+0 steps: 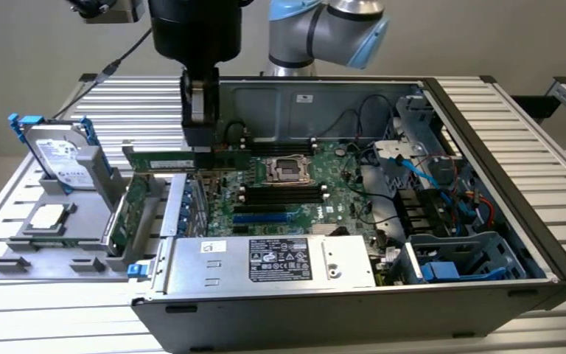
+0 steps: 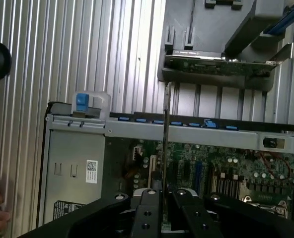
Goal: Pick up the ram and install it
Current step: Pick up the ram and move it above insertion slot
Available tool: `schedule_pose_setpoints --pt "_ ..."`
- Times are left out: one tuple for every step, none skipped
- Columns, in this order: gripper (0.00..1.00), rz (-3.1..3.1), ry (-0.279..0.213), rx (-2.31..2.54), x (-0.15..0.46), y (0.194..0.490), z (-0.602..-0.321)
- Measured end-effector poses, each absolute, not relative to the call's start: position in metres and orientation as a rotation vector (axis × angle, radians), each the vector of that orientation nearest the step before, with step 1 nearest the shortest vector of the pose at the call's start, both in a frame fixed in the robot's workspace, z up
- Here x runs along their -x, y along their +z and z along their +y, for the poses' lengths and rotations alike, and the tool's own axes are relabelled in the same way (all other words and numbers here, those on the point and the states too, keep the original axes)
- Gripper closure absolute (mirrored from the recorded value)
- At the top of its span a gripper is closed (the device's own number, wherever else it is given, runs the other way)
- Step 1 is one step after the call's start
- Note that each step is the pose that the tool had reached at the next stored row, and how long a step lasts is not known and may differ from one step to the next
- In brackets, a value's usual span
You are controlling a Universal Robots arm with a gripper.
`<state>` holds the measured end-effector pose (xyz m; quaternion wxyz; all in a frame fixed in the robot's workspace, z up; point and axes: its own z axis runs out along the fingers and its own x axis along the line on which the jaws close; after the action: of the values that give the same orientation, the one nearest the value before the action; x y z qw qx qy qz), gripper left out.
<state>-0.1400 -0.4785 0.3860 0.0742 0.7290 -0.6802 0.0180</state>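
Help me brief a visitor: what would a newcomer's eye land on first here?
The open computer case with its green motherboard fills the middle. Over its side at the exterior view's left, black jaws are shut on the ram, held level. Further left, a hard drive with blue rails stands upright.

Matt dark-grey sheet-metal computer case (image 1: 342, 328); beneath it, ribbed silver aluminium table (image 1: 539, 125); above it, thin dark-green ram (image 1: 160, 158), dull circuit board.

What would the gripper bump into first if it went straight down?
Likely the case's side rail: the ram in the gripper hangs across it. Depth is unclear, though.
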Motion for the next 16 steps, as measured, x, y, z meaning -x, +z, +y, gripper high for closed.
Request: schedule_pose_setpoints --pt "0.85 -2.042 0.054 -2.188 0.138 0.386 -0.475" --pt "0.85 -2.042 0.054 -2.188 0.136 0.386 -0.472" --pt "0.85 -2.042 0.054 -2.188 0.134 0.386 -0.470" --pt "0.85 -2.042 0.054 -2.188 0.132 0.386 -0.468" --pt "0.85 -2.042 0.053 -2.188 0.129 0.386 -0.467" --pt "0.85 -2.043 0.052 -2.189 0.126 0.386 -0.466" --pt "0.85 -2.044 0.049 -2.191 0.123 0.386 -0.465" --pt "0.85 -2.046 0.045 -2.193 0.120 0.386 -0.464" --pt "0.85 -2.048 0.040 -2.196 0.117 0.386 -0.464" --pt "0.85 -2.051 0.034 -2.199 0.114 0.386 -0.463" --pt "0.85 -2.055 0.026 -2.204 0.111 0.386 -0.463" --pt "0.85 -2.059 0.015 -2.210 0.108 0.386 -0.463" --pt "0.85 -2.064 0.004 -2.217 0.105 0.386 -0.463" --pt "0.85 -2.070 -0.010 -2.224 0.101 0.386 -0.462" --pt "0.85 -2.076 -0.023 -2.232 0.098 0.386 -0.462" --pt "0.85 -2.081 -0.034 -2.237 0.095 0.386 -0.462"
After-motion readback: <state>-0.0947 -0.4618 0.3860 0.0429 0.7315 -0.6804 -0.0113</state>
